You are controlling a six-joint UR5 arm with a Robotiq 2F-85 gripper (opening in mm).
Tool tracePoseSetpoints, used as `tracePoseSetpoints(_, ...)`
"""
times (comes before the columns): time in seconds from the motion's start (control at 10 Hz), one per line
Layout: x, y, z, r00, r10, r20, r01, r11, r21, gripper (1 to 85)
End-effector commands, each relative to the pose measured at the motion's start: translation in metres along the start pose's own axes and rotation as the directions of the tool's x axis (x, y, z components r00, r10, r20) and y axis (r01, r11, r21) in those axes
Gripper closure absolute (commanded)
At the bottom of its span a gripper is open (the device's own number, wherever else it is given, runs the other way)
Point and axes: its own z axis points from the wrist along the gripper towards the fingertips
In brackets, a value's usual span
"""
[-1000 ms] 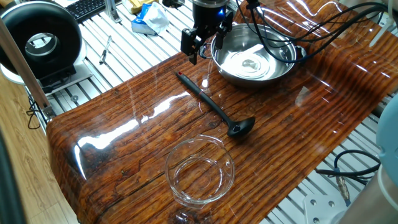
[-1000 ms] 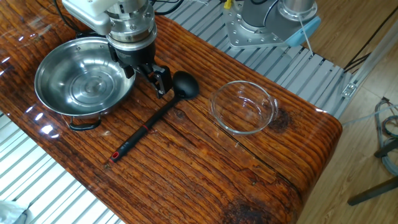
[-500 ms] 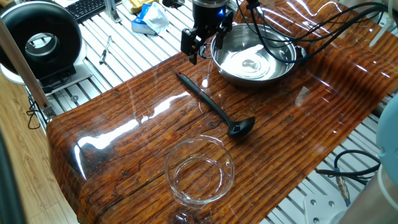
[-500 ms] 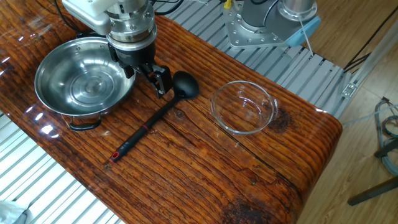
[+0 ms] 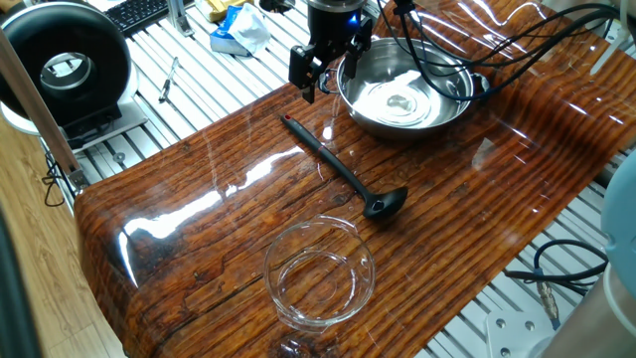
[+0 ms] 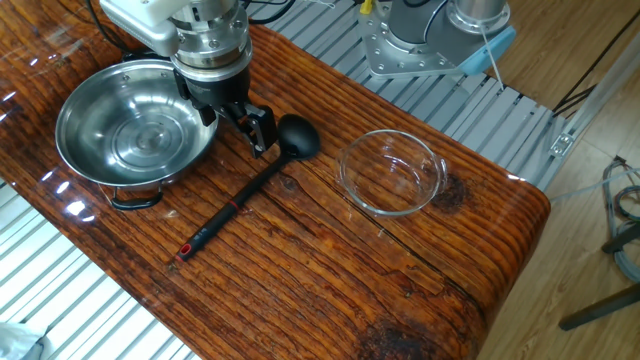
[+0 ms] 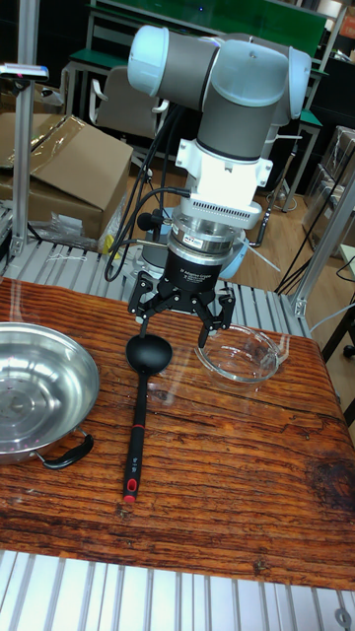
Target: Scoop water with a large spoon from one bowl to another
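Reaching for the ladle (image 7: 139, 409) seems the step in hand. The gripper (image 7: 177, 320) hovers mid-frame over its round cup, fingers spread wide and empty. Black and red-tipped, it lies flat between the steel bowl (image 7: 85, 357) at left and the glass bowl (image 7: 258, 367) at right. Next: lower over the handle and close.

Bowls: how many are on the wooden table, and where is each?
2. The steel bowl sits at one end of the table; the glass bowl sits beyond the ladle's cup, nearer the other end. None looks hidden.
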Motion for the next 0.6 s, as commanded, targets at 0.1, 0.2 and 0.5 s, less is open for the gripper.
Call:
tracePoseSetpoints(0.1,-0.025,0.024,-0.002,0.994,0.054,0.092,-0.046,0.995,-0.086,84.7)
tracePoseSetpoints(0.2,-0.026,0.022,-0.001,0.994,0.057,0.095,-0.049,0.996,-0.081,84.7)
tracePoseSetpoints(0.5,-0.028,0.023,0.0,0.993,0.072,0.097,-0.064,0.995,-0.082,84.7)
